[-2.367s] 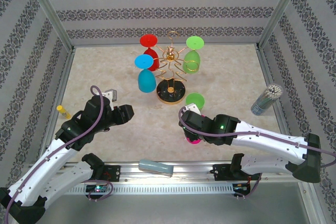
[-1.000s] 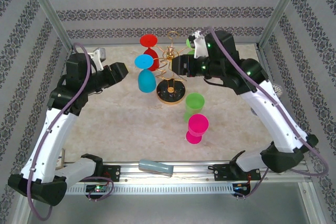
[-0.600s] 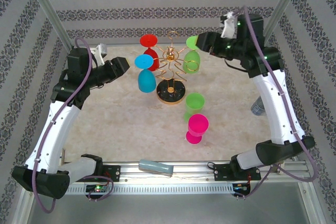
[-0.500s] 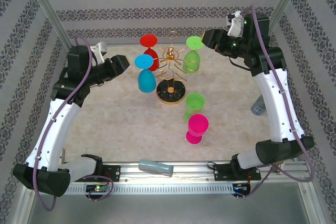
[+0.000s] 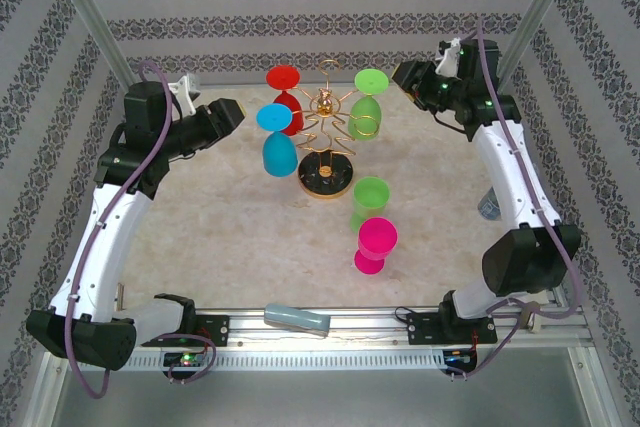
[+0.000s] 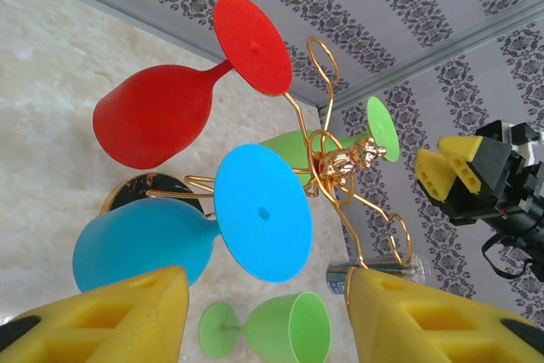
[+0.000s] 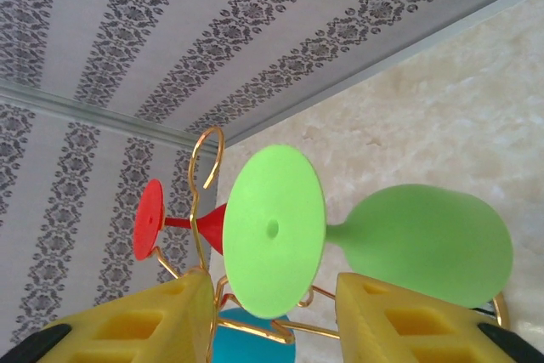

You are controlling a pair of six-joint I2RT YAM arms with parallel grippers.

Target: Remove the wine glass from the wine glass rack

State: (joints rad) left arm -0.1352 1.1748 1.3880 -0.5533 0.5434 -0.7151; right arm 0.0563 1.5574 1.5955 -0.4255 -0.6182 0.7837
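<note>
The left tool (image 5: 229, 111) hovers in the upper left of the overhead frame with its jaws apart; in its wrist view its yellow foam pads (image 6: 127, 320) sit wide at the two lower corners and grip nothing. The right tool (image 5: 404, 74) hangs in the upper right of the overhead frame, also with its jaws apart and empty. Between the two tools, at the upper middle, the gold-coloured wire wine glass rack (image 5: 325, 107) stands on its round black base on the beige marbled counter (image 5: 220, 227). Three glasses hang from its loop arms, bowls down. The green plastic wine glass (image 7: 272, 227) is on the rack's right side, and its round foot faces the right tool's camera from near. The blue plastic wine glass (image 6: 259, 210) hangs on the left side, nearest the left tool. The red plastic wine glass (image 5: 283, 77) is just above it in the overhead frame. Below the rack's base in that frame, a second green wine glass (image 5: 370, 192) and a pink wine glass (image 5: 377, 239) stand on the counter, close together.
</note>
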